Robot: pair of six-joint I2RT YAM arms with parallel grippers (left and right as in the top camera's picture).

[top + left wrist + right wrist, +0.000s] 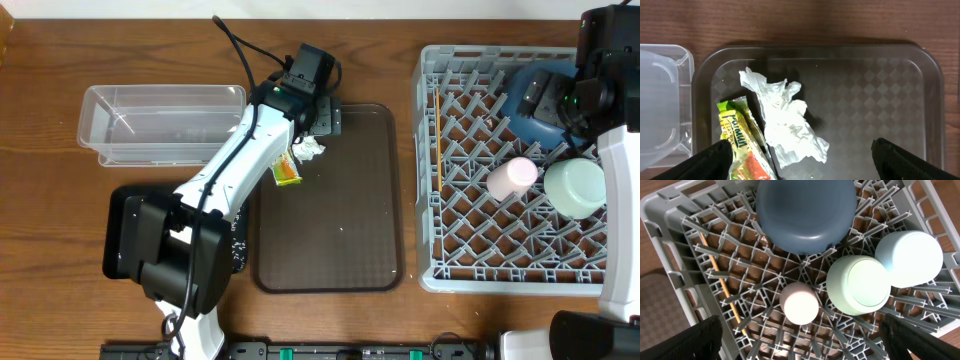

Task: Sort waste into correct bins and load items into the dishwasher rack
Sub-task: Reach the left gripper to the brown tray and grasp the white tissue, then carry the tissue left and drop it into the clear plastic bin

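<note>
A crumpled white tissue [785,125] and a yellow-green-orange snack wrapper [742,142] lie at the far left of the dark brown tray [880,85]; both also show in the overhead view, tissue [309,149], wrapper [287,172]. My left gripper [800,160] is open above them, the wrapper by its left finger. The grey dishwasher rack [432,200] holds the blue bowl [805,215], mint-green bowl [858,285], light-blue bowl [910,257], pink cup [799,303] and chopstick [720,282]. My right gripper [800,340] is open above the rack. No rice shows.
The clear tub [160,122] stands left of the brown tray [350,240]. The black tray [118,235] lies at the front left, partly under my left arm. The rack fills the right side of the table.
</note>
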